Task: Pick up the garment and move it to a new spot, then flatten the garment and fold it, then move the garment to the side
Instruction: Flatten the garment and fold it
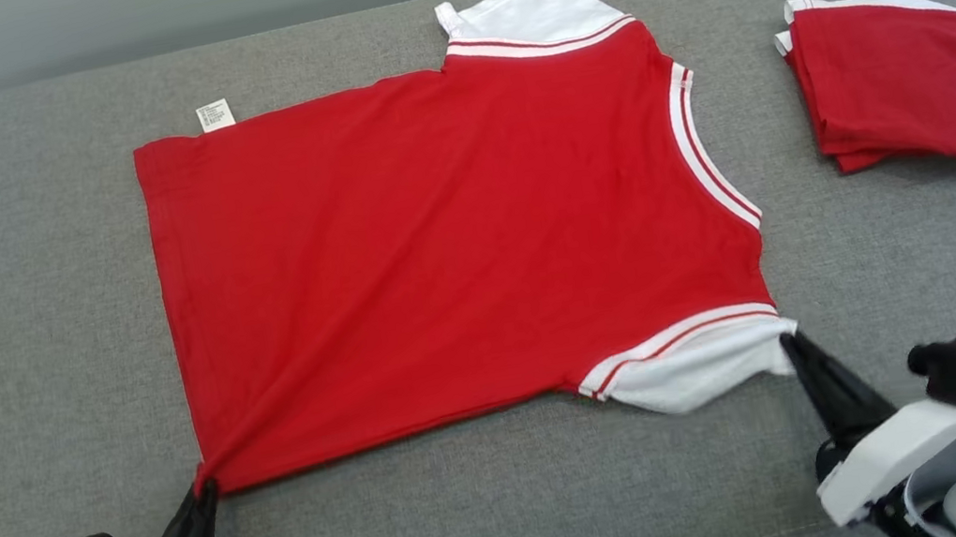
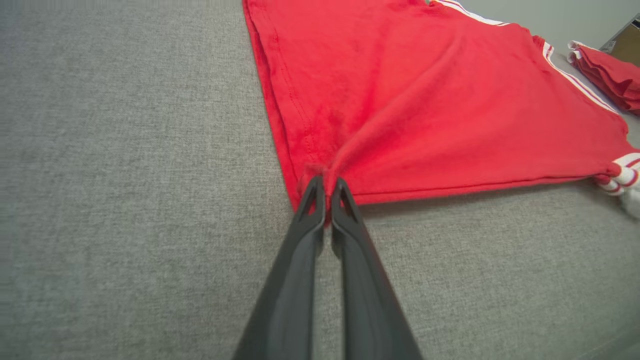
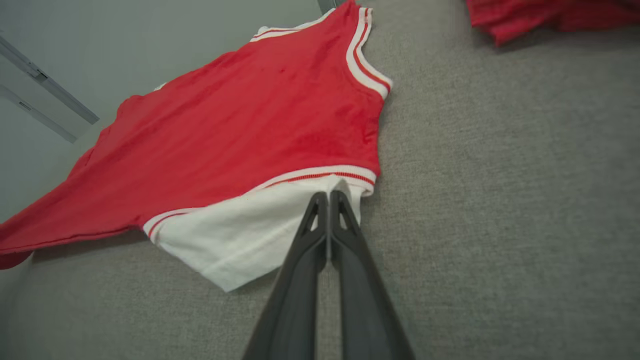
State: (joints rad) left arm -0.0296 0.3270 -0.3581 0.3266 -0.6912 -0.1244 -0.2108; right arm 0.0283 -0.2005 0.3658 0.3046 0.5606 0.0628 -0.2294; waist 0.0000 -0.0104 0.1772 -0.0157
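Grey upholstered surface (image 1: 22, 327) fills the scene, a pale wall (image 1: 119, 19) running behind it; spread flat across the middle lies the garment (image 1: 437, 246), a red T-shirt with white sleeves, its hem toward the robot's left and its neckline trim (image 1: 707, 149) toward the right. A white label (image 1: 214, 115) pokes out at the far hem corner; the far sleeve (image 1: 534, 9) points away from the robot, the near sleeve (image 1: 692, 369) points toward it.

Down at the near hem corner, the left gripper (image 1: 206, 487) is clamped on the red cloth; the left wrist view shows its fingers pressed together with fabric bunched between the tips, and creases fan out from that pinch across the shirt. Over on the other side, the right gripper (image 1: 787, 341) has its fingers closed tight at the edge of the near sleeve, tips right by the striped cuff seam, pinching the white cloth.

Well apart at the far right, a folded red garment (image 1: 916, 89) sits on the same surface.
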